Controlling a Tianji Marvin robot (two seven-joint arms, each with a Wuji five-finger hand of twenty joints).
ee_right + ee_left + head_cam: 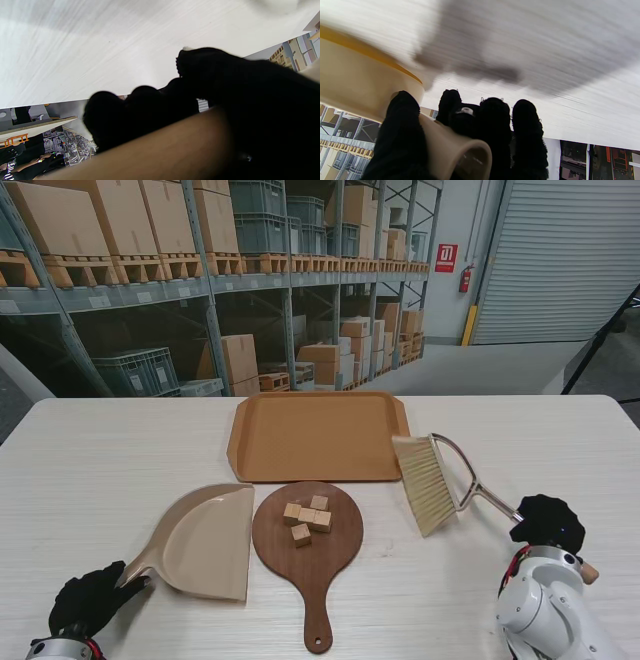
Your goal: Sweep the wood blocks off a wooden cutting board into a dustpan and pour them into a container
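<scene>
Your left hand (88, 600) clamps the light, stiff dustpan (205, 544) by its handle, your right hand (548, 522) grips the brush (428, 483); loose wood blocks (306, 518) should slide easily.

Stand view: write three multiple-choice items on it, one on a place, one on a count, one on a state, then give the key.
1. Where is the dustpan?
A. To the left of the cutting board
B. On the tray
C. To the right of the brush

2. How many wood blocks lie on the cutting board?
A. Two
B. Five
C. Nine

3. What is the right hand doing?
A. Resting open on the table
B. Holding a block
C. Gripping the brush handle

Key: 1 A, the dustpan's open edge lies along the board's left side. 2 B, five cubes sit clustered on the round part. 3 C, black fingers wrap the handle, while the left hand holds the dustpan handle.
</scene>
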